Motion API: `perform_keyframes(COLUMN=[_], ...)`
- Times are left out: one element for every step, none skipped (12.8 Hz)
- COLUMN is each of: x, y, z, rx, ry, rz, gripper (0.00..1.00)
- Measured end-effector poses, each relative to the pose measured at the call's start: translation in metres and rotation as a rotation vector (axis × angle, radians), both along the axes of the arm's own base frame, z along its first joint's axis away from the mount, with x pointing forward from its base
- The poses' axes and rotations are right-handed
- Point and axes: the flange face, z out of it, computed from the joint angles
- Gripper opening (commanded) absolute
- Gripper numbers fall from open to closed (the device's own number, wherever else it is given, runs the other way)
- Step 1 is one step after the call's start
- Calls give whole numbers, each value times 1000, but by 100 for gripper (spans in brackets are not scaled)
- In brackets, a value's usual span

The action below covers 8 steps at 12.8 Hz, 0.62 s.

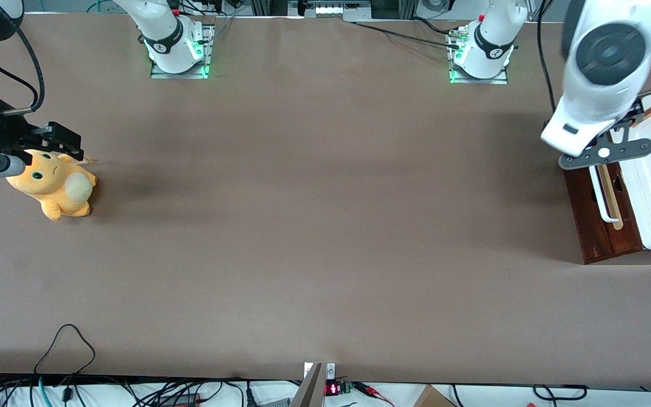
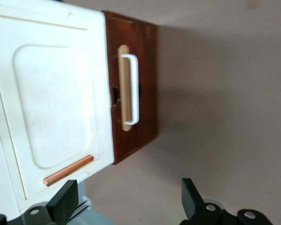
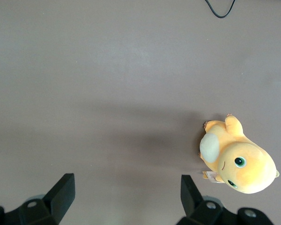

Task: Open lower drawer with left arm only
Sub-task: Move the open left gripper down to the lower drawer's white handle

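The left arm [image 1: 605,73] reaches out over the working arm's end of the brown worktop [image 1: 314,226]. Its hand [image 2: 129,201] hangs in the air above the drawer box, and its two black fingers [image 2: 63,199] stand wide apart with nothing between them.

The front view shows the lower drawer [image 1: 599,217] as a dark red-brown front at the edge of the worktop, but the big white arm covers part of it. Only some of the white loop handle [image 1: 602,198] and the pale tan strip [image 1: 612,198] peek out under the arm.

The left wrist view looks down at a slant and shows more. There the lower drawer [image 2: 136,89] front is seen whole, with the white loop handle [image 2: 133,89] lying along the pale tan strip [image 2: 124,89]. The hand is not touching the handle. The white lid panel [image 2: 49,103] sits on top of the box, with an orange slot [image 2: 68,170] near one edge.

The right wrist view shows none of this. It shows an orange plush toy [image 3: 236,159] lying on the worktop. In the front view that plush toy [image 1: 54,186] lies toward the parked arm's end, well apart from the drawer. A black cable [image 1: 65,345] loops on the worktop near the front camera
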Motion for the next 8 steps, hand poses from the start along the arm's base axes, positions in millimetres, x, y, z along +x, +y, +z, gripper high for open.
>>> perform_keyframes(x=[1,-1,-5,-9,-14,-17,-19,-20], y=[-2,-6,-11,-14,-13,-10,-5,0], z=[-25,-51,-77,-104,-128,-152,-172,-191], rx=[77,165,253,334,398,455,504,548], ry=[2,0,-11,-24,-36,-44,-47,-47], rz=[17,31,39,38,36,33,20,0], gripper=[97,97,97,97,96,96,95,95])
